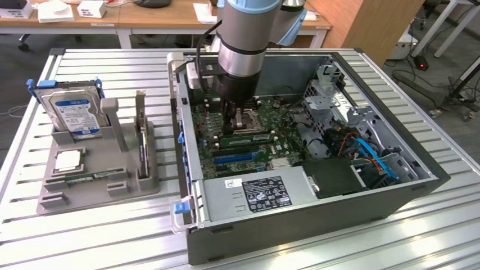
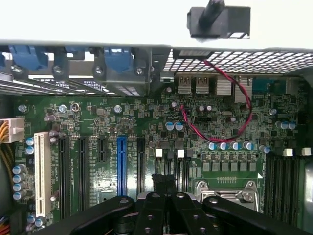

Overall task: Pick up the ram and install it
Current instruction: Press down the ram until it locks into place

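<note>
In the exterior view, the arm reached down into the open computer case (image 1: 315, 169), its gripper (image 1: 238, 112) low over the motherboard (image 1: 248, 135) near the processor socket. A green ram (image 1: 244, 136) stick lay seated in a slot just on the near side of the gripper, apparently already installed. On the exterior view's left, the grey holder (image 1: 94, 169) kept the hard drive (image 1: 73, 115).

In the wrist view, the gripper (image 2: 165, 196) had its fingers pressed together with nothing visible between them, above the motherboard (image 2: 146, 127) beside the blue slot (image 2: 121, 164). Judging from this, much work remained.
</note>
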Available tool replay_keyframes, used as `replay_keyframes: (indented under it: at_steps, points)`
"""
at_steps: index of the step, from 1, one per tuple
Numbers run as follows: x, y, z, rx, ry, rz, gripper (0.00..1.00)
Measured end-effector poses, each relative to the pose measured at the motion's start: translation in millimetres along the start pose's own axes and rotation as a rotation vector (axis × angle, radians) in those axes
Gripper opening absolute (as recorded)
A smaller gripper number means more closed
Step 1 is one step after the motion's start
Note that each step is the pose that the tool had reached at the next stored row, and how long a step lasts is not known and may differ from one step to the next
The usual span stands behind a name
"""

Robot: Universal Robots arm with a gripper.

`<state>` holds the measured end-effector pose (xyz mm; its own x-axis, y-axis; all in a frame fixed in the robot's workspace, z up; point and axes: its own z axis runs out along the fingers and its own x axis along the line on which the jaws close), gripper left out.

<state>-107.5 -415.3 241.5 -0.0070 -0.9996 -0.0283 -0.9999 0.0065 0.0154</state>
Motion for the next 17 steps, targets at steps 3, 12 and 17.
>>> replay_keyframes:
  at_steps: [3,12,17]
  points:
    - [0.1,0.0,3.4,0.0001,-0.0001,0.0,0.09]
    - [0.2,-0.1,6.7,0.0001,0.0,0.0,0.09]
    - [0.3,-0.2,10.2,0.0001,0.0,0.0,0.09]
